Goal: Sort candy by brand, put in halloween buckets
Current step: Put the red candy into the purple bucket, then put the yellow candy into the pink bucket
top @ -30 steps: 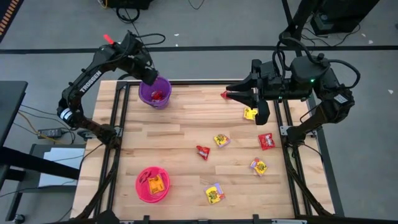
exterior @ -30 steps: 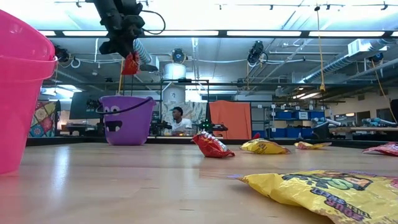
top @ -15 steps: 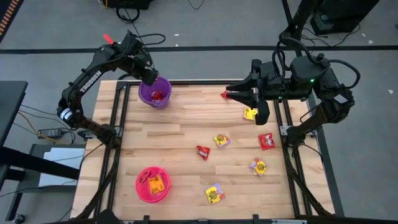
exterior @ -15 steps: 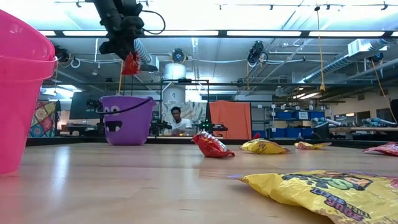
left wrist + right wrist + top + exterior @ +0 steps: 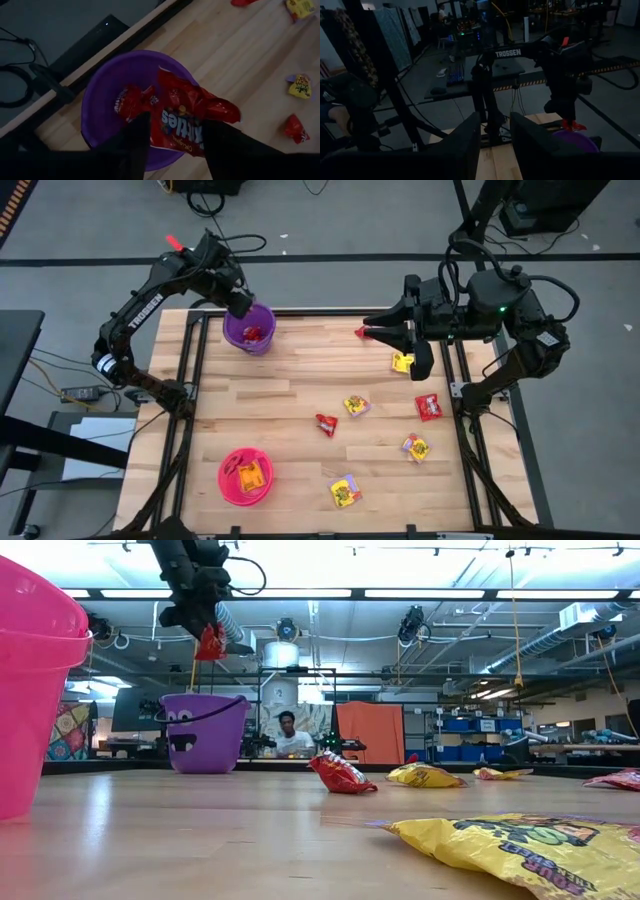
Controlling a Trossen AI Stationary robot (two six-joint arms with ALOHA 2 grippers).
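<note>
1. High view, straight down on a pale wooden plank table [image 5: 290,395]. The left arm, with white lettering too small to read here, reaches to the far left corner; the left gripper [image 5: 240,302] hangs over the round purple plastic bucket [image 5: 249,330], which stands near the far edge and has red packets inside. The round bright pink plastic bucket [image 5: 245,476] stands near the near edge on the left, holding a yellow packet and a red one. Between the buckets the wood is open. On the right half lie loose packets: a red one mid-table [image 5: 326,424], a red one near the right edge [image 5: 429,407], and four yellow ones [image 5: 357,405] [image 5: 401,362] [image 5: 416,447] [image 5: 346,492]. The right gripper [image 5: 372,331] hovers at the far edge with a red packet at its tip; the packet lies on the table below, not in the fingers.

2. Low view, level across the table. The left gripper [image 5: 205,625] is opening to let go of a red packet [image 5: 210,642] well above the purple bucket [image 5: 204,732], which bears a cut-out face. The pink bucket [image 5: 35,690] fills the left edge. A yellow packet [image 5: 520,850] lies closest, its print blurred. A person sits in the room behind.

3. Left wrist view. Two dark fingers [image 5: 135,145] open around a red packet printed "Skittles Original" [image 5: 187,120], directly above the purple bucket [image 5: 95,107].

4. Right wrist view. The left arm reads "TROSSEN" [image 5: 508,53].
</note>
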